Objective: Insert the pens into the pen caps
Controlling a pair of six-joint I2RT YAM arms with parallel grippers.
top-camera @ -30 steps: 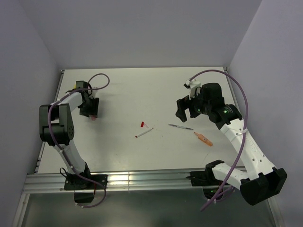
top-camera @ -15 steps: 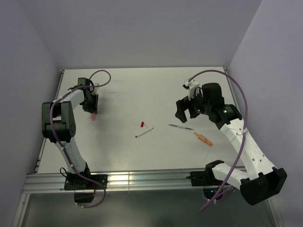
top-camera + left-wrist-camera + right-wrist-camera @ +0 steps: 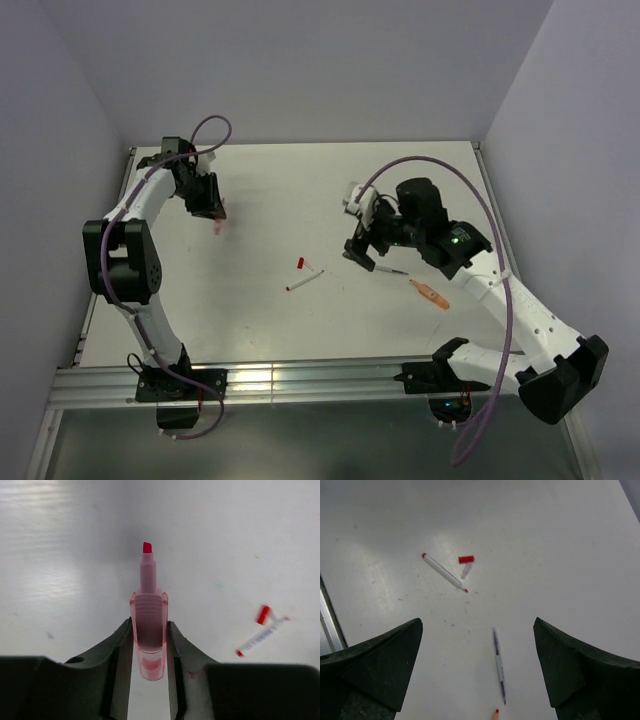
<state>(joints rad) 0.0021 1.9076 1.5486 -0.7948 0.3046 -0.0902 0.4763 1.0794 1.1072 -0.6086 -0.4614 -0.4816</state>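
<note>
Left gripper (image 3: 149,628): clenched on the pink pen (image 3: 149,611), a pad on either side of its ribbed barrel.
Right gripper (image 3: 477,625): jaws spread wide and holding nothing, hovering over the grey pen (image 3: 499,666).
Pink pen, place: in the left jaws at the far left of the table (image 3: 300,180), well apart from the other pens. Whether its tip touches the surface cannot be told.
Pink pen, axis: straight out of the jaws in the left wrist view, red tip pointing away from the wrist. In the top view the tip looks aimed towards the table's back edge.
Others: white pen (image 3: 305,281) lies flat mid-table with the red cap (image 3: 300,263) just beside it. The orange pen (image 3: 429,293) lies near the grey pen's right end.
Risk, cap: no pink cap shows in any view, so the held pen may have nothing to go into. Pushing it at the red cap would likely shove that loose cap across the table.
Risk, grip: the pads sit well back on the barrel, so a push on the tip could tilt the pen in the jaws.
Risk, grey pen: it is thin and flat, and closing fingers may roll it away or miss it.
</note>
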